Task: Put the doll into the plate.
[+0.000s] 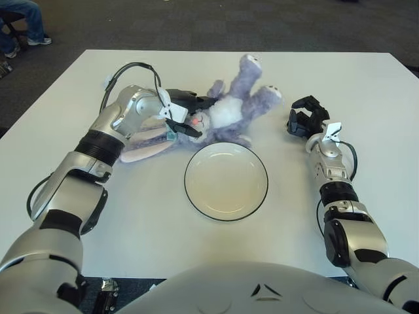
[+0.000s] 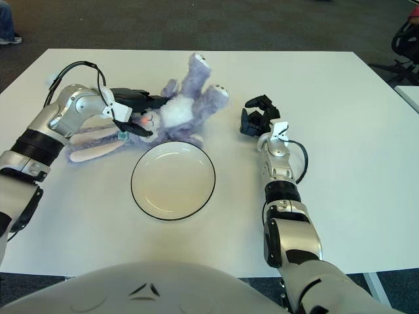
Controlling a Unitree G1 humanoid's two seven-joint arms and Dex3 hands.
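Observation:
A purple plush rabbit doll [image 1: 232,108] lies on its back on the white table, just behind the plate, legs pointing to the far side and long ears [image 1: 147,140] trailing to the left. My left hand [image 1: 185,113] is at the doll's head, fingers above it and thumb below, closed around it. The white plate [image 1: 226,196] with a dark rim sits empty at the table's centre, in front of the doll. My right hand [image 1: 304,120] shows to the right of the doll's legs, fingers curled and holding nothing.
The white table [image 1: 366,91] stretches wide on both sides of the plate. A black cable [image 1: 124,72] loops off my left forearm. A seated person's legs [image 1: 23,23] show beyond the far left corner.

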